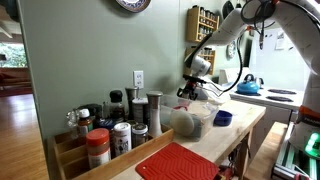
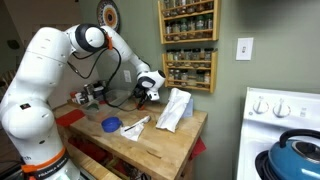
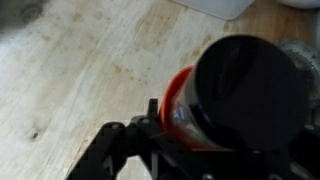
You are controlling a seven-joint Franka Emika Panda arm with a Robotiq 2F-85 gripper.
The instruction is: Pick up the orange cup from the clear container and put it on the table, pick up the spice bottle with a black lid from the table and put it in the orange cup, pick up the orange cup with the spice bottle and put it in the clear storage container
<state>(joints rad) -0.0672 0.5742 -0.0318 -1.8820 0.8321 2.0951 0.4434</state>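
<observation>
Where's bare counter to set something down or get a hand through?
Bare wood runs along the counter between the red mat and the blue cup. The wrist view shows more open wood beside the held orange cup. Crowded: the spice bottles by the wall and around the clear container.

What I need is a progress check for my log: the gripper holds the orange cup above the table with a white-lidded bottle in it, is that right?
Not quite. The wrist view shows the bottle has a black lid, not a white one. The rest stands: the gripper holds the orange cup, bottle inside, above the table.
</observation>
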